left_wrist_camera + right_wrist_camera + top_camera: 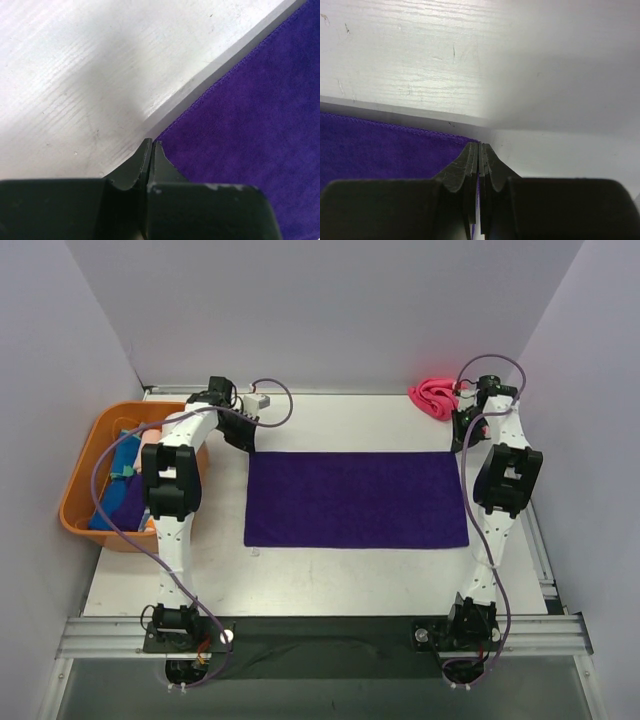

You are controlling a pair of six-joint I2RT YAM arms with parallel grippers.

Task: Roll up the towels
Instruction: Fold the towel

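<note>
top: high, rear, whole table (330,580) | wrists: close, downward | shared: purple towel (356,500) corners

- Right gripper (479,146): black, bottom centre, tips pointing up-frame. Jaws pressed together, with a thin sliver of purple cloth in the seam between them.
- Purple towel (380,150): lower left, lying flat. Stitched hem running from the left edge across to the gripper tips. Corner ending there, pinched.
- Table top (420,60): white, with wood grain and a few faint scratches and specks. Brightly lit at upper left, under soft grey shadow across the right half. Narrow grey band along the far side of the hem.
</note>
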